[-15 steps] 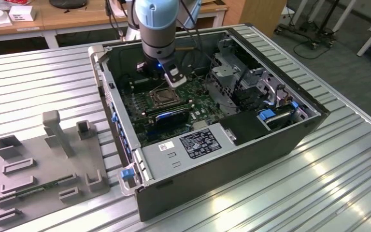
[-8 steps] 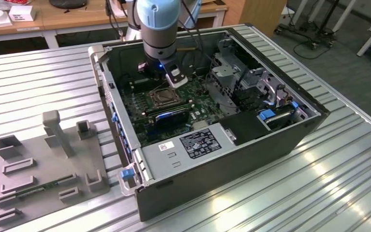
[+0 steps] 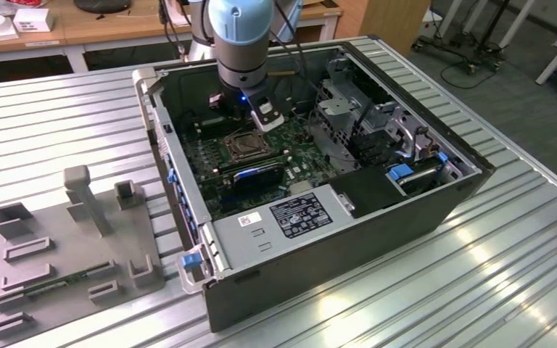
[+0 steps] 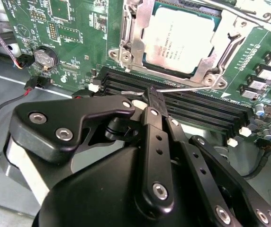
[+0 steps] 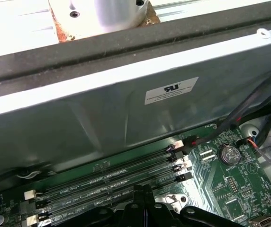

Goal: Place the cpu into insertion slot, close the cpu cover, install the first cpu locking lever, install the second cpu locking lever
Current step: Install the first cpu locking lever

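The cpu point(image 4: 180, 38), with its silvery top, lies in the insertion slot point(image 3: 243, 145) on the green board. The cpu cover point(image 4: 134, 40) is folded down around its edges. A thin wire locking lever point(image 4: 183, 88) runs along the slot's side next to the memory slots, and its hooked end passes right at my fingertips. Another lever rod point(image 4: 256, 18) crosses the far corner of the cover. My gripper point(image 4: 155, 94) is shut, its black tips resting on the first lever. In the exterior view the gripper point(image 3: 259, 119) hangs inside the open case just above the slot.
Black memory slots point(image 4: 197, 106) lie between my gripper and the slot. A coin battery point(image 4: 45, 57) and red-black cables point(image 4: 12, 52) sit beside them. The case wall point(image 5: 126, 118) stands close by. A drive cage point(image 3: 347, 109) and power supply point(image 3: 298, 214) fill the case; a grey fixture plate point(image 3: 66, 246) lies at the exterior view's left.
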Robot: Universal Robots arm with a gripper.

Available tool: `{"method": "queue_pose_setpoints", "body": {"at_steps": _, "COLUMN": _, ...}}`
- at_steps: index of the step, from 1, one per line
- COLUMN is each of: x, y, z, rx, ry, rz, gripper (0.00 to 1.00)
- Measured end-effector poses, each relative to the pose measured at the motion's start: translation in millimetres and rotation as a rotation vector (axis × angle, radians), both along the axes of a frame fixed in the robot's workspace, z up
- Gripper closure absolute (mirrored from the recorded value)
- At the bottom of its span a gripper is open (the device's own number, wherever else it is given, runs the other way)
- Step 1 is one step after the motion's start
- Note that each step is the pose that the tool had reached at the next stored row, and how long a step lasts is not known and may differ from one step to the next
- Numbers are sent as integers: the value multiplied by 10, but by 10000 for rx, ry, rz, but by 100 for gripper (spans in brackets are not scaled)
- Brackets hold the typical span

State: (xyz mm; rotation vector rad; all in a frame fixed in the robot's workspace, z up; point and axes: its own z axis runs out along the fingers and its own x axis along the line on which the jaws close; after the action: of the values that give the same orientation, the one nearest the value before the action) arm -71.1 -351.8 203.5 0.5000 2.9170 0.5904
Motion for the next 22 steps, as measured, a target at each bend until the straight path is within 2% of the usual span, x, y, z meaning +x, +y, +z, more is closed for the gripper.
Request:
{"method": "queue_pose_setpoints", "body": {"at_steps": 12, "x": -50, "y": 24, "z": -1, "rx": 1, "ry": -21, "rz": -136, "gripper": 89}}
{"method": "queue_pose_setpoints", "body": {"at_steps": 22, "x": -53, "y": 36, "z": -14, "rx": 2, "ry": -27, "rz": -188, "gripper": 89}}
